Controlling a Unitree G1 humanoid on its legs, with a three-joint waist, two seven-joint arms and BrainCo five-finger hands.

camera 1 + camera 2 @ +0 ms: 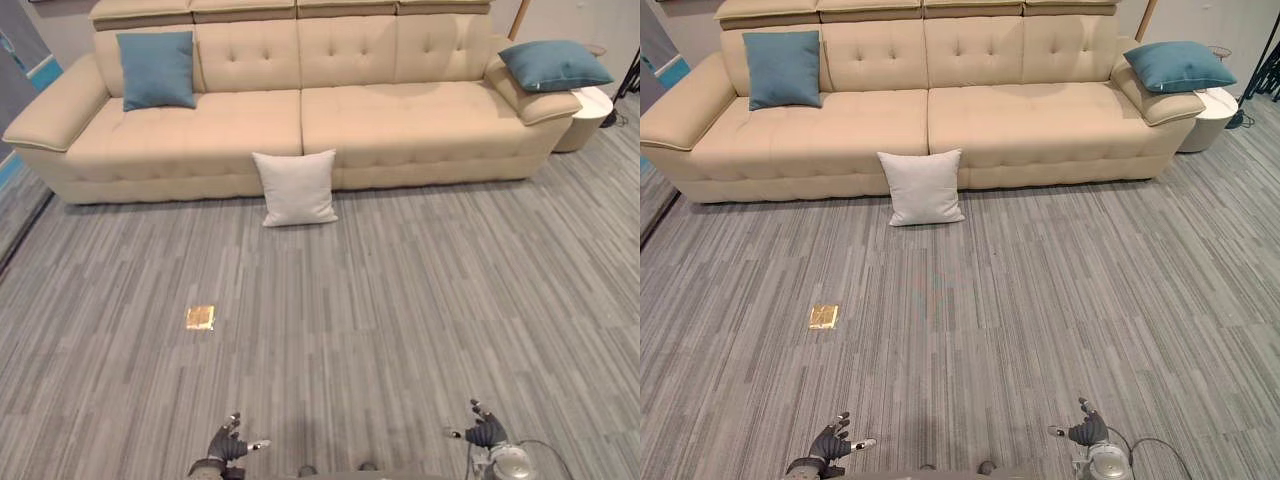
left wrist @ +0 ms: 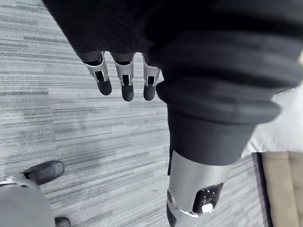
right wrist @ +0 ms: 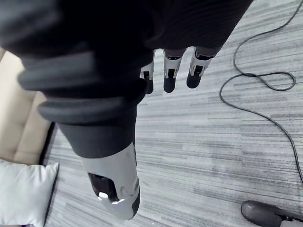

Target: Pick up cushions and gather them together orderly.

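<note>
Leaning against beige sofa front: white cushion, on grey striped carpet.

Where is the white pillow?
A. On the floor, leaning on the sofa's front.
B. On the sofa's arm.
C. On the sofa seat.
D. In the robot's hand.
A: the white pillow stands on the grey floor, propped against the front of the sofa, below its seat.
</note>
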